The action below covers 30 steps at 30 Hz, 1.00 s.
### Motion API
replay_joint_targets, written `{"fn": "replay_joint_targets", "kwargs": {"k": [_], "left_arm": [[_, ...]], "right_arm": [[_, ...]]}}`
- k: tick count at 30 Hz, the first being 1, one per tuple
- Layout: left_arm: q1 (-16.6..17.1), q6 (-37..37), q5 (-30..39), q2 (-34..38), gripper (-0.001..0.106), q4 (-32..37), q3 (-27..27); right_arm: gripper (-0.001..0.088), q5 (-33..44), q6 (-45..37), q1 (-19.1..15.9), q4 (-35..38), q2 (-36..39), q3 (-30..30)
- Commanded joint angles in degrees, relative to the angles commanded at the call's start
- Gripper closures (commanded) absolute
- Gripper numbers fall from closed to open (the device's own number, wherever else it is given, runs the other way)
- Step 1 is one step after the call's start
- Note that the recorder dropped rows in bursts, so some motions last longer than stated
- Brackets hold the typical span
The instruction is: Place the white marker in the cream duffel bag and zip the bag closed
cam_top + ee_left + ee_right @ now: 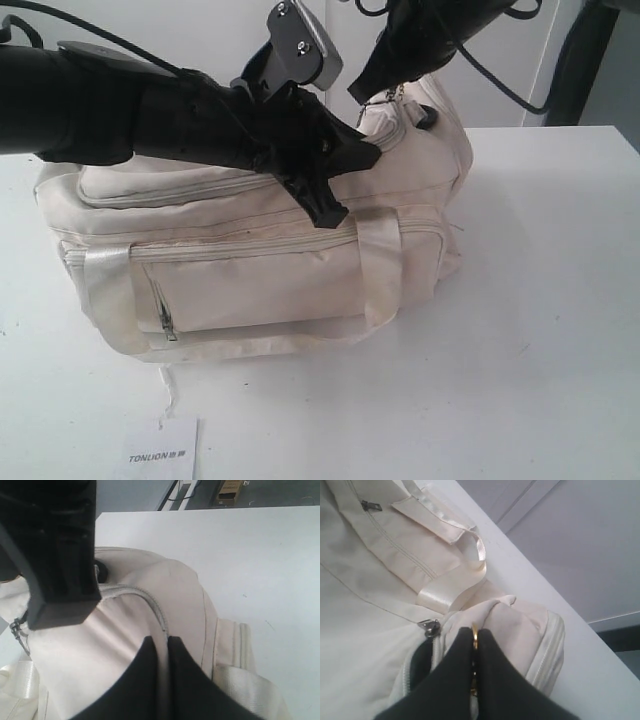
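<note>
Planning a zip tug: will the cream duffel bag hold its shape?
Probably floppy: the cream duffel bag sags and wrinkles, so it may bunch. Its strap handle looks shiny, perhaps slippery. It seems unlikely to roll, lying broad on the table.

Cream bag (250,270) on table (540,300), zipped front pocket facing camera, straps slack; top zip nearly closed, small black-lined gap at right end

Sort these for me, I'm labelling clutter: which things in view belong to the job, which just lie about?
Job: cream duffel bag; gold pull pinched by right fingers; left fingers gripping the bag's top. White marker not visible.
Lying about: TONLION card on the table; cardboard box beyond the table.
</note>
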Motion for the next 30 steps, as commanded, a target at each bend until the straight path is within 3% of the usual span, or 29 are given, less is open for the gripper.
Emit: {"fn": "replay_joint_targets", "kwargs": {"k": [15,23,26,30], "left_arm": [[0.00,0.00,0.00,0.00,0.105,0.00,0.00],[0.00,-0.10,0.00,0.00,0.105,0.00,0.00],[0.00,-1.04,-0.12,0.00,0.095,0.00,0.00],[0.00,-2.28,-0.54,0.00,0.070,0.00,0.00]], "right_arm": [[0.0868,-10.74,0.60,-0.37,0.00,4.60,0.00],[0.0866,-13.10,6.53,-1.90,0.00,5.07,0.00],[0.0799,-13.19,7.99,-1.94,0.00,5.07,0.00],[0.0595,-13.01,7.99,-1.94,0.00,5.07,0.00]]}}
